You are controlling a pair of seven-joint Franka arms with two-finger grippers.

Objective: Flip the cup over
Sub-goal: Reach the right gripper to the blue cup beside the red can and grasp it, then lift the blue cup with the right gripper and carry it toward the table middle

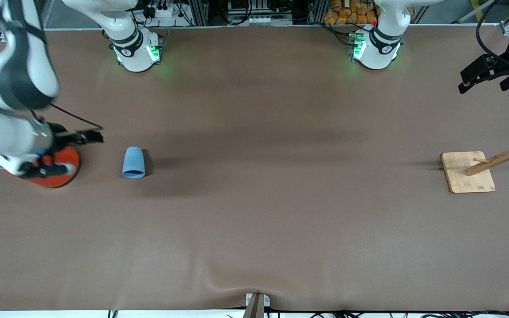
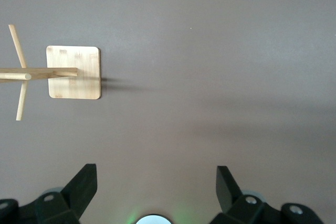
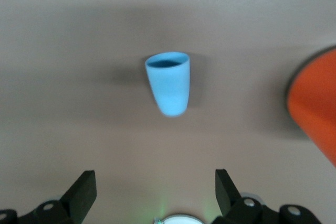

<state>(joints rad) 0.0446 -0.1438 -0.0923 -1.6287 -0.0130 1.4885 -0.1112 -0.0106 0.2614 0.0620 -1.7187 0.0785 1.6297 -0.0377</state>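
Note:
The cup is a small light-blue tumbler lying on its side on the brown table, toward the right arm's end, with its mouth toward the front camera. In the right wrist view the cup shows its darker blue inside. My right gripper is open and empty, held up near the cup and apart from it; its dark fingers frame bare table in the right wrist view. My left gripper is open and empty, held up at the left arm's end of the table, and shows over bare table in the left wrist view.
An orange round object stands beside the cup, partly under the right arm's hand; it also shows in the right wrist view. A wooden peg rack on a square base stands at the left arm's end and shows in the left wrist view.

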